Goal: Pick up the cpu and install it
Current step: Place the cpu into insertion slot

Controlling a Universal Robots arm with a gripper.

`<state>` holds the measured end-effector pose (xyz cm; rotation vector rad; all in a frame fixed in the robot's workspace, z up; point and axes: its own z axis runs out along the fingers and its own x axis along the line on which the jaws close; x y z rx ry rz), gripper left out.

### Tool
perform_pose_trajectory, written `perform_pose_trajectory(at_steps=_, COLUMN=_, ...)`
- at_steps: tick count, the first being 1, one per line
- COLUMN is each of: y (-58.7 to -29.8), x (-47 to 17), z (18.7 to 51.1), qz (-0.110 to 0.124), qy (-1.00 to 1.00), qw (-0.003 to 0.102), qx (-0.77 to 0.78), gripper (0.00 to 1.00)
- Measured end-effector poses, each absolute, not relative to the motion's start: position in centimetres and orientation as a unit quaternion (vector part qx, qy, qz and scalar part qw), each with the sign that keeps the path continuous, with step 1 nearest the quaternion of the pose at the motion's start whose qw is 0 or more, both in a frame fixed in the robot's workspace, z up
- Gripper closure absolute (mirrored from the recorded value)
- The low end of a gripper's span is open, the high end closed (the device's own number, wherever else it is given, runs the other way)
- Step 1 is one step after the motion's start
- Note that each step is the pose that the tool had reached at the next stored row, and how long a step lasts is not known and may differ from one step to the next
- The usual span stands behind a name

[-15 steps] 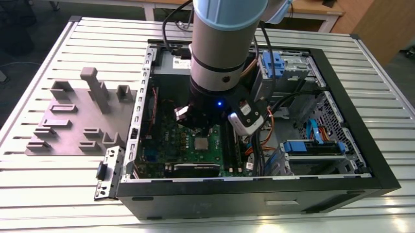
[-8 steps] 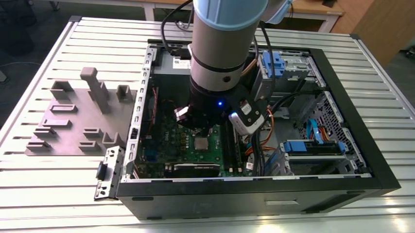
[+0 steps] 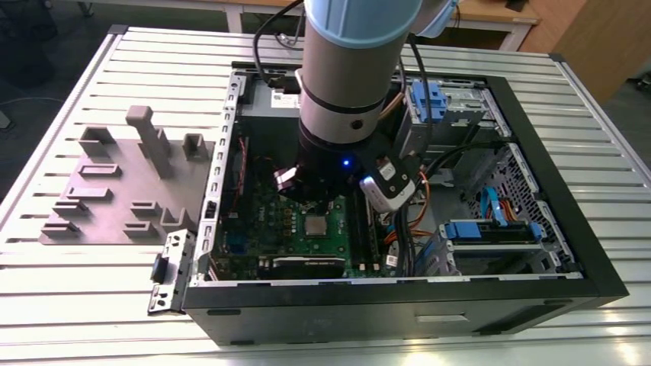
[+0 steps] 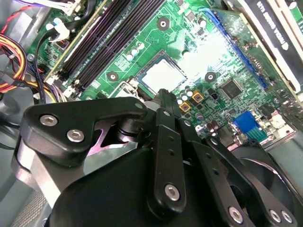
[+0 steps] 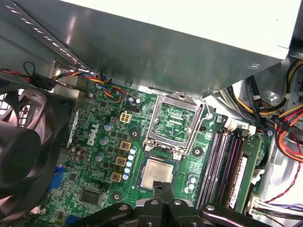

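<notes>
Black linkage gripper on the thick grey robot arm hangs low inside the open black computer case, over the green motherboard. In both wrist views its slim dark fingers are pressed together and grip nothing.

The small square cpu with its silver-grey metal top lies flat in its seat on the motherboard, directly under the fingertips. From these angles it is hard to say whether the tips touch the chip or sit just above it. In the second wrist view the chip shines brightly just past the fingertips, and in the exterior view it shows as a pale square below the arm's wrist.

A rectangular silver metal socket frame stands just beside the cpu. Long dark memory slots run along the chip's other side, and a round black fan sits well apart from it.

The case rests on a ribbed aluminium table. On the exterior view's left, a grey plastic fixture plate with upright blocks lies beside the case.
</notes>
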<state>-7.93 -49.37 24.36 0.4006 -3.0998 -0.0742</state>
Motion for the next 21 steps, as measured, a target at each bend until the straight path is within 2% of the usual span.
perform_pose_trajectory(at_steps=21, y=-49.37, x=-7.45, z=24.37, qz=-0.024, qy=-0.991, qw=0.008, qx=0.13, gripper=0.89)
